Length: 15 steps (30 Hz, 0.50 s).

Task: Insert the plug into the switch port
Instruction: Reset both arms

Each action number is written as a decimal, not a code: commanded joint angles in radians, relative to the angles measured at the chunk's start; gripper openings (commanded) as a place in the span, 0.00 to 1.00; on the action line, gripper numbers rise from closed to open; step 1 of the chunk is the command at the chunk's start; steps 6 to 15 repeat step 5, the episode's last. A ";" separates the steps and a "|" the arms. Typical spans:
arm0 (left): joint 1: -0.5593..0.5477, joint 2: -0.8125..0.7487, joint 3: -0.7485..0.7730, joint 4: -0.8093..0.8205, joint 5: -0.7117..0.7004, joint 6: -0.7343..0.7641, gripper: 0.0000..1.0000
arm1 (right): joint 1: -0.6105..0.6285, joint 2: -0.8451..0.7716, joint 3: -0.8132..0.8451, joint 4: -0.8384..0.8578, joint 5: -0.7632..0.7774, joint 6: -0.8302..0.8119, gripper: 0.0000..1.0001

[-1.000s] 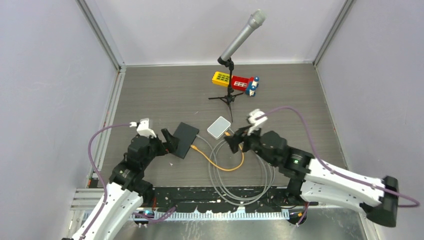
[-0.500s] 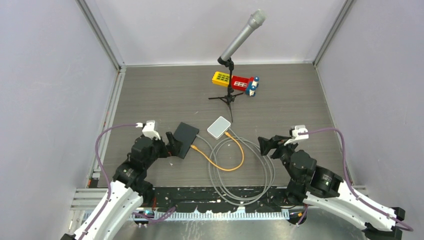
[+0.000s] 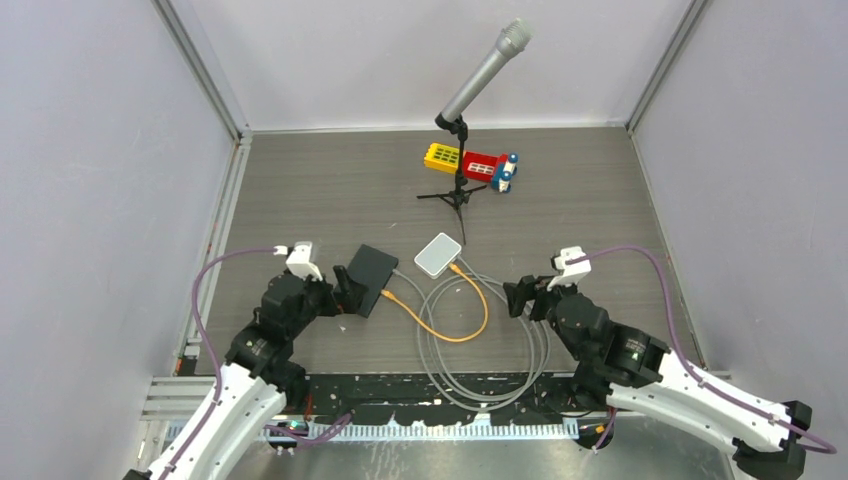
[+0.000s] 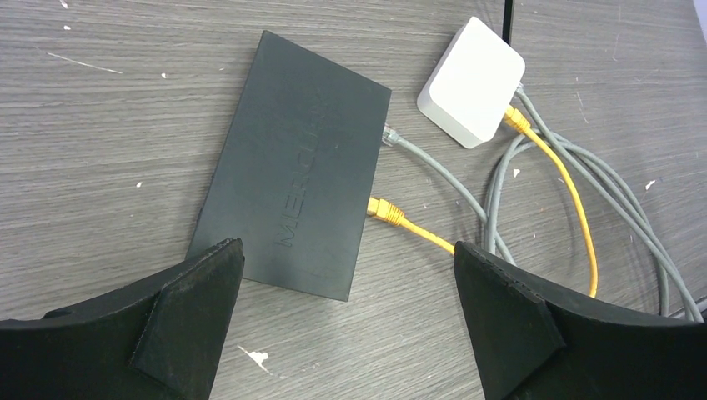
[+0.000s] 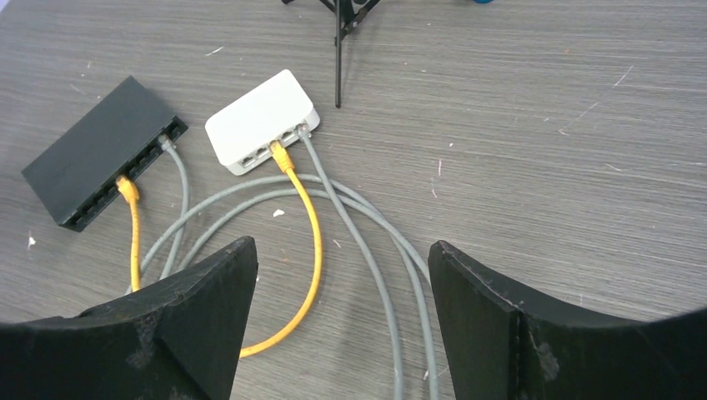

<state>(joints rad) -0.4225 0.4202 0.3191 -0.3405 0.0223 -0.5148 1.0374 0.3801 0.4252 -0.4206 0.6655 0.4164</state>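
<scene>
The black switch lies flat left of centre. A yellow plug sits against its port side and looks seated in a port. The grey plug meets the same side further along. The yellow cable's other end goes into the white box. My left gripper stands open and empty just short of the switch's near end. Right of the cable loops, my right gripper is open, empty, above the cables.
A microphone on a small tripod stands behind the white box. Coloured toy blocks sit further back. Grey cable loops spread across the near middle of the table. Frame posts and walls close in both sides.
My right gripper has pulled back from beside the white box toward the right and near side, jaws a little wider. The left gripper shifted slightly and stays open.
</scene>
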 commanded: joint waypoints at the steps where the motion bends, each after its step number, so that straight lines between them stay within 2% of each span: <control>1: 0.001 -0.014 -0.005 0.050 0.019 0.018 1.00 | 0.001 -0.009 0.025 0.026 -0.046 -0.002 0.80; 15: 0.001 -0.006 -0.001 0.047 0.016 0.016 1.00 | 0.000 -0.037 0.014 0.035 -0.040 -0.008 0.80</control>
